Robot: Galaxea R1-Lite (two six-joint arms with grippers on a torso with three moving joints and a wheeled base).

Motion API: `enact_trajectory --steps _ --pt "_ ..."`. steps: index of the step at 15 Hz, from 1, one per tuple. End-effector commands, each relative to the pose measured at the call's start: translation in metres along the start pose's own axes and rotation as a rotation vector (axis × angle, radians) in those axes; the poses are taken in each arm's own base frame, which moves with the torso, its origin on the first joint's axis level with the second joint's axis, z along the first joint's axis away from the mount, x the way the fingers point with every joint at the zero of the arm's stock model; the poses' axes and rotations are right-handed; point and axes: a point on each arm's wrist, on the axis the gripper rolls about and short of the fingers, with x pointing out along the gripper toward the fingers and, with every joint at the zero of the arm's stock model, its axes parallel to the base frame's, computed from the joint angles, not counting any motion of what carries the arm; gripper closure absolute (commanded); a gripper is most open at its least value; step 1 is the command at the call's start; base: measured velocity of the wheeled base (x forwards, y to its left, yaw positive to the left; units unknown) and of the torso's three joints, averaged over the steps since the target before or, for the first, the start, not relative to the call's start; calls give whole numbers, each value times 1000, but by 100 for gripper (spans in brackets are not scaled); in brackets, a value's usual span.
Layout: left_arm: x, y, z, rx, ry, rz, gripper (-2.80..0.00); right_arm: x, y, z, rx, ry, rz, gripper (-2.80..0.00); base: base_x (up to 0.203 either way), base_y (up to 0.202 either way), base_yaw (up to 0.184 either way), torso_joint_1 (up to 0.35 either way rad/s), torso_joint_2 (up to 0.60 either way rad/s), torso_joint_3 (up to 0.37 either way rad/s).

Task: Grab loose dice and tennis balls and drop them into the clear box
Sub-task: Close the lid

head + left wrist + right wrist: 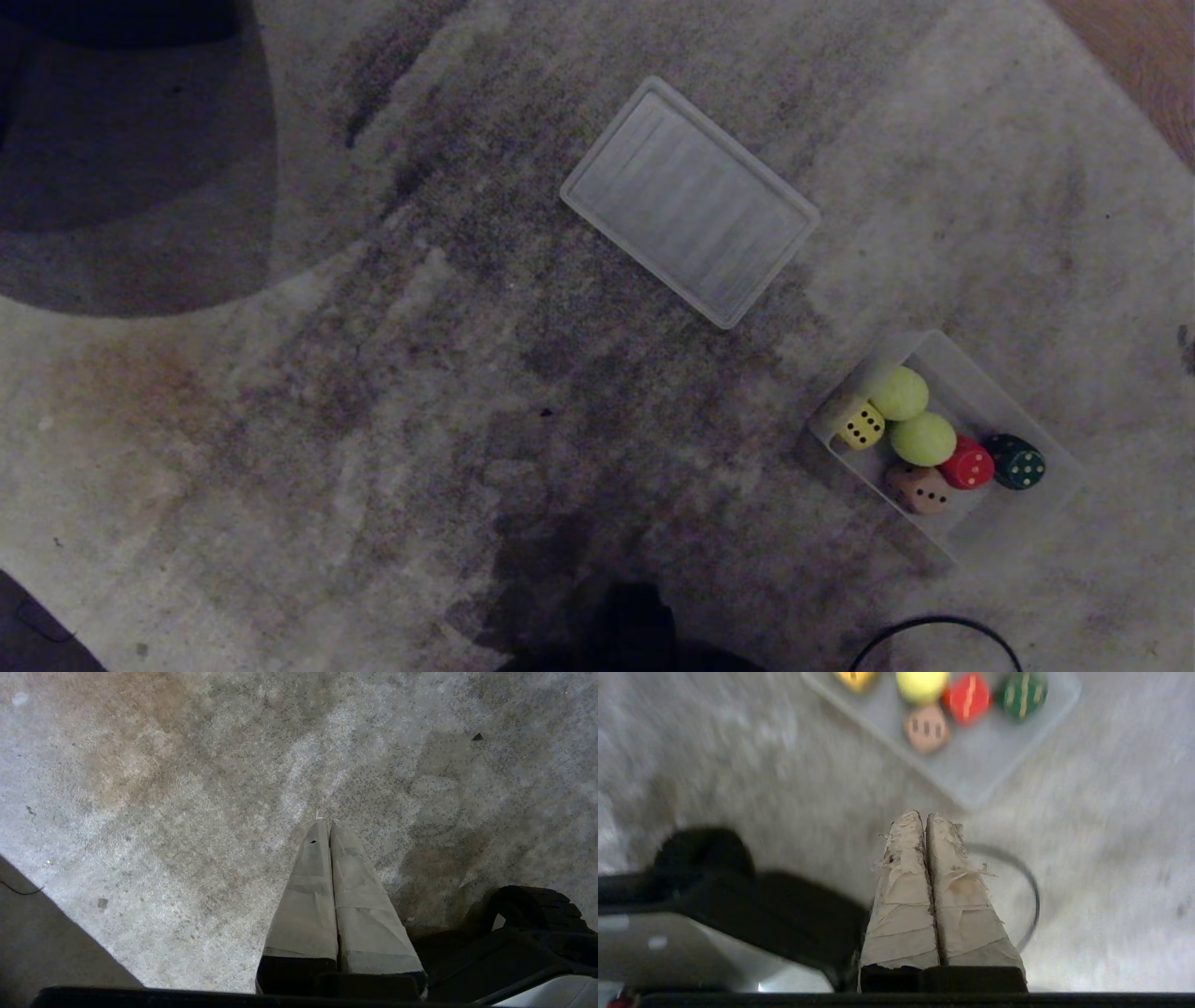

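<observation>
The clear box [978, 397] sits on the rug at the right. Inside it lie a yellow die [861, 425], two tennis balls [899, 393] [922, 439], a red die [967, 464], a dark green die [1018, 462] and a peach die [920, 488]. Neither gripper shows in the head view. My right gripper [924, 813] is shut and empty above the rug, short of the box's near corner [971, 807]; the peach die [927, 729] and red die [969, 697] show beyond it. The left gripper [329, 821], also shut and empty, hangs parked over bare rug.
A flat ribbed translucent tray [689, 201] lies on the rug beyond the box, towards the middle. A black cable loop [934, 625] curves by the near edge, close to my dark base [625, 625]. Wooden floor [1148, 56] shows at the far right corner.
</observation>
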Motion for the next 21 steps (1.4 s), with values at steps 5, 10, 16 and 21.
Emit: enact_trajectory --steps 5,10,16,21 --pt "0 0 0 1 3 1 0 -6 0 -3 -6 -76 3 0 0 0 0 0 0 0" --pt "0 0 0 -1 3 1 0 -6 0 -3 -2 -78 1 0 0 0 0 0 0 0" --pt "0 0 0 9 3 -2 0 -6 0 -3 -4 -79 0 0 0 0 0 0 0 0" --pt "0 0 0 3 4 3 0 -6 0 -3 -1 -79 -1 0 0 0 0 0 0 0"
